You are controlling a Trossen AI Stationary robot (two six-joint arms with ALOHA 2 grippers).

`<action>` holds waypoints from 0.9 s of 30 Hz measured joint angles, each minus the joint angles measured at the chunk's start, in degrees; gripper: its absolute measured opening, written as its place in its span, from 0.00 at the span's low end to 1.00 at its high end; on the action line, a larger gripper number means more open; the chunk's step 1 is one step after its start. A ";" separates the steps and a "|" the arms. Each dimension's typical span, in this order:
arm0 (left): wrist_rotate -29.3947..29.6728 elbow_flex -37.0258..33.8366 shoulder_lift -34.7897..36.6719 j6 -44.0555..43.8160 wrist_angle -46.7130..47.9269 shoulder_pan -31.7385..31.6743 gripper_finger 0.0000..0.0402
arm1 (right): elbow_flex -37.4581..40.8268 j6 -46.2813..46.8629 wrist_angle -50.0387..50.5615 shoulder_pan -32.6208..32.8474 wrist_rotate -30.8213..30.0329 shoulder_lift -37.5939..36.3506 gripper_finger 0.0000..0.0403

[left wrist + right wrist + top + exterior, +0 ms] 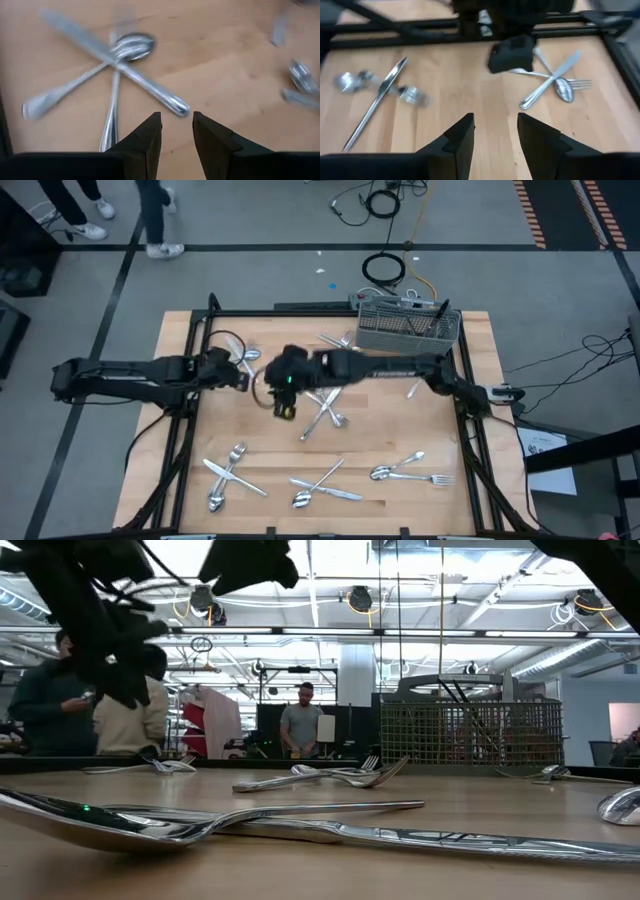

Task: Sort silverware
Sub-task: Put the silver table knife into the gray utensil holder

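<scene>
Silverware lies in loose crossed heaps on the wooden table point(190, 340): one heap point(240, 356) far left, one point(325, 412) at the middle, several along the near edge point(228, 472) point(322, 488) point(410, 470). My left gripper point(248, 380) point(176, 116) stands open over bare wood, just short of a crossed knife point(115, 65) and spoon point(131, 46), with nothing between its fingers. My right gripper point(284, 406) point(495, 117) reaches in from the right to the table's middle, open and holding nothing. It hangs above the wood and faces the left gripper point(510, 55).
A grey wire-mesh basket point(405, 328) point(470, 730) stands at the far right of the table. A black frame point(200, 330) runs round the table's edge. A spoon point(120, 825) and a knife point(450, 838) lie near the low camera. People point(300, 730) stand in the room behind.
</scene>
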State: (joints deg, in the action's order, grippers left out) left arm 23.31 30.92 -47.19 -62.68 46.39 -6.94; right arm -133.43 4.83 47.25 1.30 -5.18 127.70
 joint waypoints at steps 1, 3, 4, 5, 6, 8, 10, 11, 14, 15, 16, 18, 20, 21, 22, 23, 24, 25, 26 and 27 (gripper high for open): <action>-0.72 0.00 -1.50 -3.67 -0.04 -0.94 0.30 | 0.00 -1.89 1.02 -1.19 2.49 -0.44 0.35; -2.68 0.00 -4.28 -11.25 -0.01 -2.91 0.30 | 0.00 -5.30 2.47 -3.58 6.99 -1.02 0.35; -3.85 0.00 -5.40 -14.28 -0.23 -3.77 0.30 | 0.00 -6.50 2.69 -4.73 8.99 -1.24 0.35; -5.10 0.00 -6.62 -16.46 -0.77 -4.53 0.30 | 0.00 -7.46 3.02 -5.78 10.88 -1.37 0.35; -5.81 0.00 -7.68 -17.40 -1.72 -5.06 0.30 | 0.00 -8.43 3.18 -6.90 13.17 -1.38 0.35; -6.27 0.00 -9.18 -17.53 -3.76 -5.94 0.30 | 0.00 -9.76 3.24 -8.79 17.23 -1.38 0.35; -6.25 0.00 -10.51 -17.92 -5.46 -6.63 0.30 | 0.00 -10.13 3.79 -10.35 21.08 -1.40 0.35; -6.29 0.00 -11.03 -17.92 -6.08 -7.01 0.30 | 0.00 -10.30 4.07 -10.98 22.65 -1.42 0.35; -6.30 0.00 -12.66 -17.94 -7.01 -8.23 0.30 | 0.00 -11.40 4.81 -12.41 24.73 -1.49 0.35; -6.30 0.00 -13.18 -17.94 -7.06 -8.61 0.30 | 0.00 -11.63 4.83 -12.76 24.96 -1.49 0.35; -6.37 0.00 -13.75 -17.94 -7.02 -9.06 0.30 | -0.01 -11.77 4.76 -13.11 25.01 -1.49 0.35; -6.51 0.00 -14.90 -17.91 -7.06 -9.99 0.30 | 0.00 -12.00 4.43 -13.79 25.05 -1.49 0.35; -6.50 0.00 -16.02 -17.41 -7.08 -10.97 0.30 | 0.00 -12.19 4.37 -14.46 25.06 -1.49 0.35; -6.38 0.00 -16.52 -16.63 -7.19 -11.43 0.30 | 0.00 -12.22 4.40 -14.78 25.07 -1.49 0.35; -6.08 0.00 -16.96 -15.85 -7.42 -11.82 0.30 | 0.00 -12.19 4.53 -15.07 25.07 -1.49 0.35; -6.03 0.00 -17.42 -15.30 -7.72 -12.20 0.30 | 0.00 -11.99 4.71 -15.34 25.08 -1.49 0.35; -5.99 0.00 -17.79 -14.97 -8.32 -12.44 0.30 | 0.00 -11.64 4.78 -15.58 25.07 -1.49 0.35; -6.01 0.00 -18.04 -14.96 -9.22 -12.58 0.30 | 0.00 -11.47 4.76 -15.68 25.07 -1.49 0.35; -5.96 0.00 -18.29 -14.77 -10.00 -12.64 0.30 | -0.02 -11.60 4.75 -15.81 25.08 -1.49 0.35; -5.57 0.00 -18.57 -14.67 -10.81 -12.63 0.30 | 0.00 -11.90 4.76 -15.92 25.06 -1.49 0.35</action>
State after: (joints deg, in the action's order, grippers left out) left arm 17.74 30.92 -65.76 -77.35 35.57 -19.57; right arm -133.43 -7.07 52.01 -14.62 19.88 126.21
